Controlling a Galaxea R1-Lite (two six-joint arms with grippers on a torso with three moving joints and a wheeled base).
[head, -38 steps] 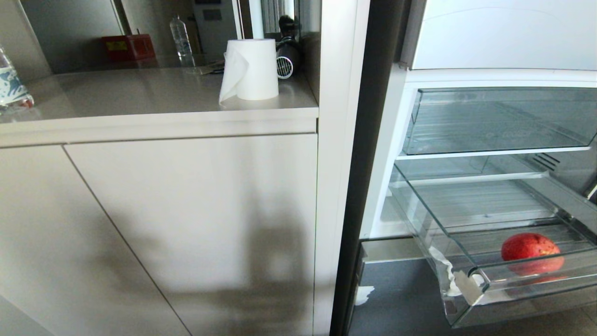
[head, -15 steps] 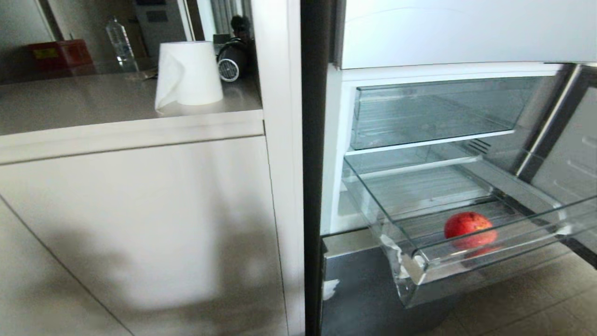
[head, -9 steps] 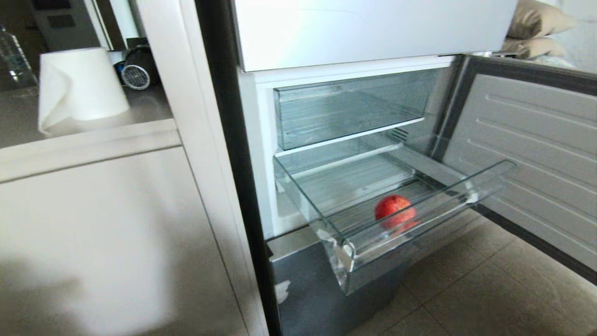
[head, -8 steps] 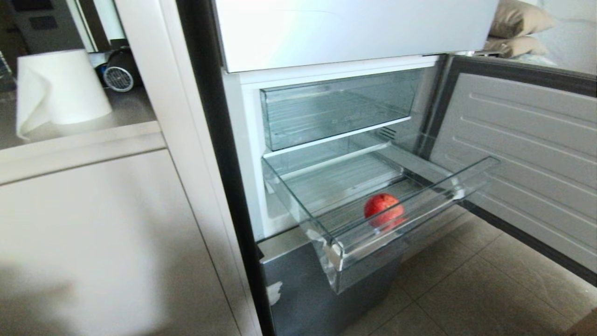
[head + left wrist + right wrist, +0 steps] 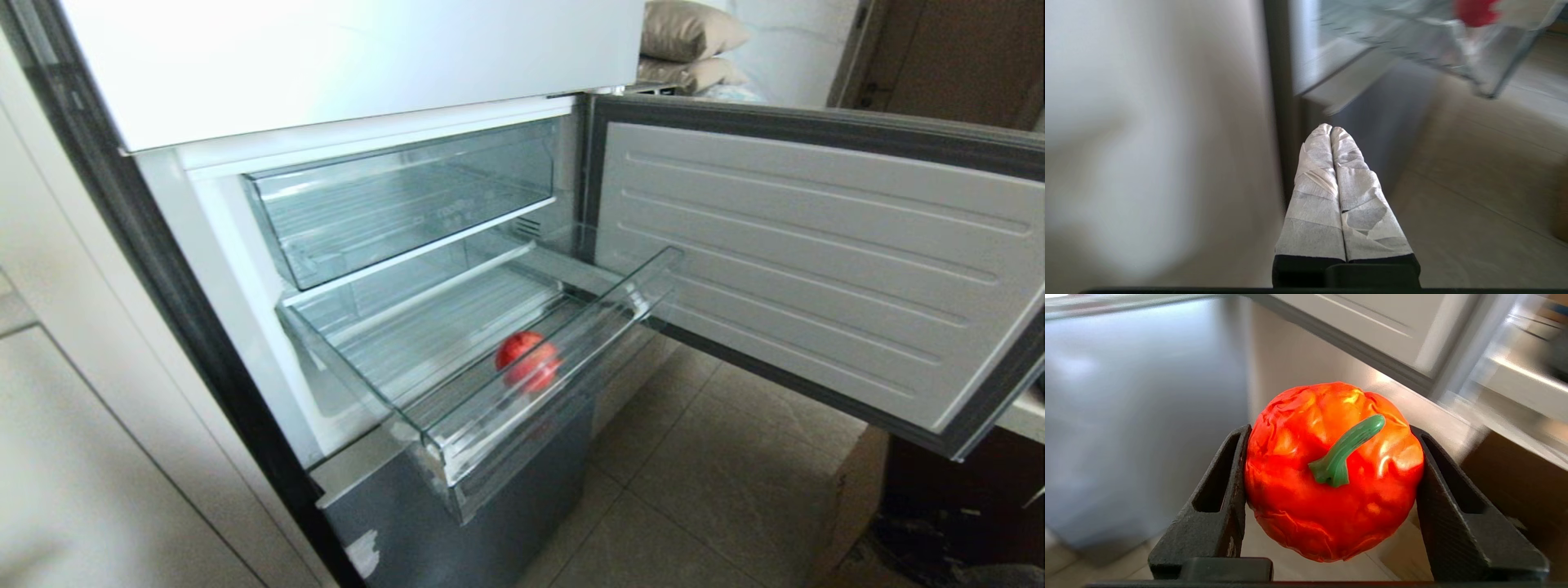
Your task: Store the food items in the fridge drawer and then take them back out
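Now right end effector [image 5: 1331, 473] clamped on red pepper-like food [image 5: 1331, 469]; left end effector [image 5: 1331, 128] together, apparently idle.

Neither arm shows in the head view. Fridge door [image 5: 816, 269]: far edge cut off at the frame's side. Upper drawer [image 5: 408, 204]: faint lettering, too small to read. Left wrist view: pulled-out fridge drawer [image 5: 1412, 41] ahead of the fingertips [image 5: 1327, 134], smeared and cropped; red fruit [image 5: 1476, 11] inside it, partly out of frame. Right wrist view: surroundings beyond the held pepper [image 5: 1333, 469] blurred.
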